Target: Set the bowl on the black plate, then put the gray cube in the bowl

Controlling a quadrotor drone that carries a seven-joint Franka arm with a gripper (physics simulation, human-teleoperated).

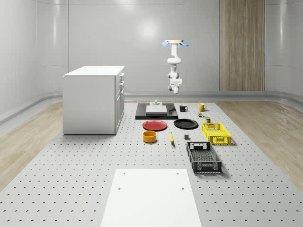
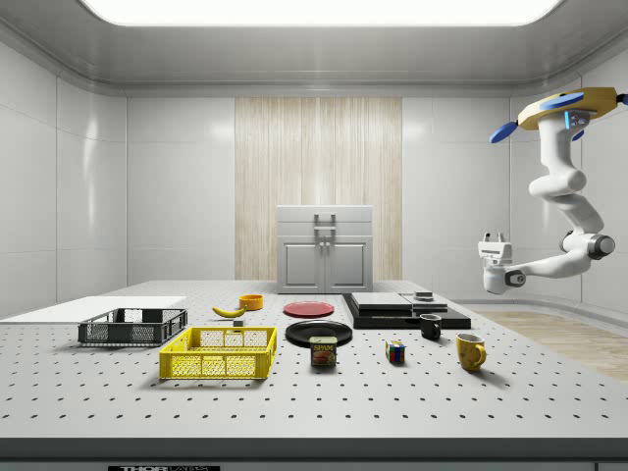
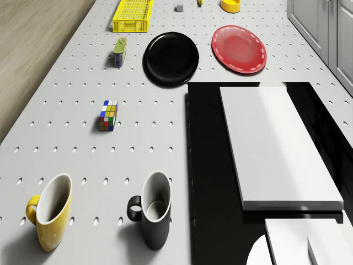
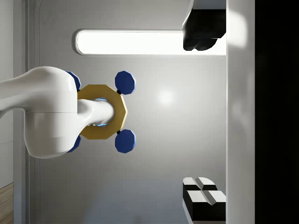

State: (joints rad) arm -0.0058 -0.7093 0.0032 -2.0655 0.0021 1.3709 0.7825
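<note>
Above the perforated grey table [image 1: 94, 156]'s far edge: yellow-bodied drone [image 1: 174, 43] hovering, white two-finger gripper [image 1: 175, 88] spread, empty.
First step unbegun: needs descent to round orange bowl [image 1: 150, 136], then carry to round black plate [image 1: 185, 124].

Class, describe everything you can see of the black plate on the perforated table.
The black plate is round, glossy and shallow, with a raised rim, and looks empty. It lies flat on the table, touching nothing else. The red plate lies beside it, the yellow crate a little further off. The same plate appears in the drone view.

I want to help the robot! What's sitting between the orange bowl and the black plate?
In the whole-scene view, the red plate lies between the orange bowl and the black plate, a little farther back.
</note>
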